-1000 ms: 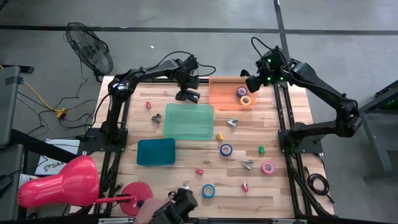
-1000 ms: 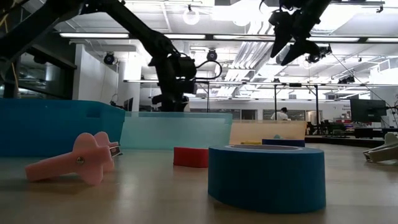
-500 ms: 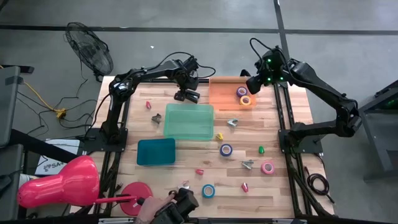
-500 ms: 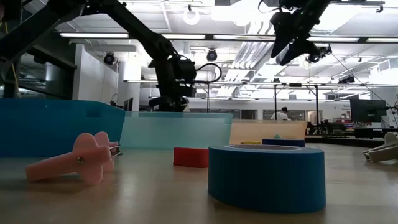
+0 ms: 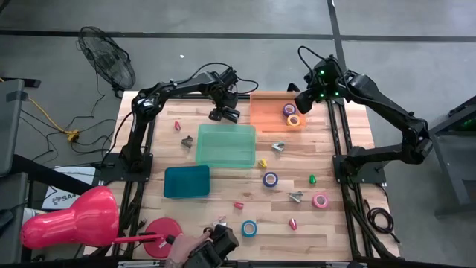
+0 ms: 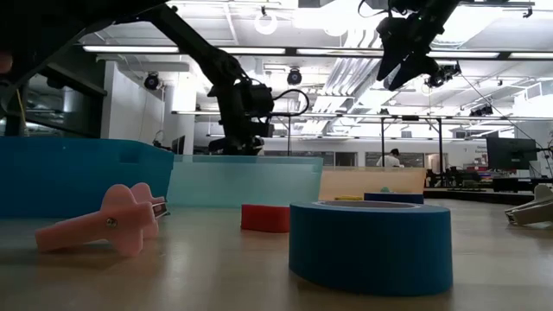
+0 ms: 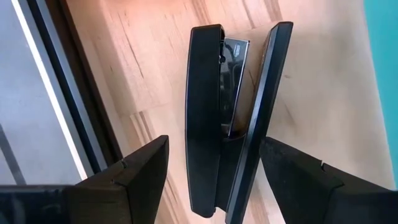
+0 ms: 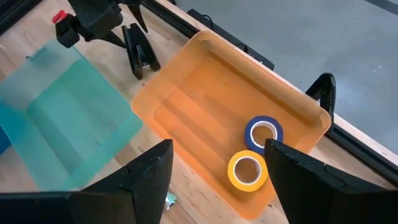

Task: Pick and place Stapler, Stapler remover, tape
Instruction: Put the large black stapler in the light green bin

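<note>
A black stapler (image 7: pixel 217 118) lies on its side on the wood near the table's far edge, between the green bin (image 5: pixel 225 144) and the orange tray (image 5: pixel 271 110). My left gripper (image 7: pixel 214 142) points down over the stapler, open, one finger on either side and a gap showing at each. My right gripper (image 8: pixel 219 149) hangs open high above the tray's right end. In the tray lie a blue tape roll (image 8: pixel 262 132) and a yellow tape roll (image 8: pixel 247 169). More tape rolls lie on the table: purple (image 5: pixel 270 179), pink (image 5: pixel 320 199) and blue (image 5: pixel 249 228). Metal stapler removers (image 5: pixel 277 147) (image 5: pixel 296 196) (image 5: pixel 186 141) lie loose.
A teal bin (image 5: pixel 186 182) sits near the green one. Small red (image 5: pixel 239 205), green (image 5: pixel 312 179) and yellow (image 5: pixel 262 162) pieces are scattered about. A person's hand holding a dark object (image 5: pixel 201 249) shows at the near edge. A pink piece (image 6: pixel 108 223) lies close to the low camera.
My right gripper has rolled a little about its own line while staying in place above the tray.
</note>
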Available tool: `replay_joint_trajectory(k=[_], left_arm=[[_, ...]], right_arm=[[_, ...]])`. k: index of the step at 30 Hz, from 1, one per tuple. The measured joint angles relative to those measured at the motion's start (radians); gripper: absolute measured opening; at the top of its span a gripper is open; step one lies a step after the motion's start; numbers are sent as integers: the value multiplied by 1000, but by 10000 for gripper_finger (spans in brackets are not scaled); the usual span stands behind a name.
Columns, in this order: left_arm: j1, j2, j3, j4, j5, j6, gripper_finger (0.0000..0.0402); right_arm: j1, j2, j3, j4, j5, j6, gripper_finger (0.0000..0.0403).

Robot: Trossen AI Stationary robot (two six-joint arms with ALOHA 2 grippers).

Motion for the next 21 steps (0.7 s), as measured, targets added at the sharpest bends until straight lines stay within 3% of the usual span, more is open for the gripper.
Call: replay_joint_trajectory(k=[12, 21], left_arm=[[-2, 11, 14, -93, -32, -28, 252], [-4, 45, 18, -62, 5, -32, 252]], right_arm=[[0, 0, 0, 0, 0, -8, 245], [0, 0, 0, 1, 5, -15, 245]])
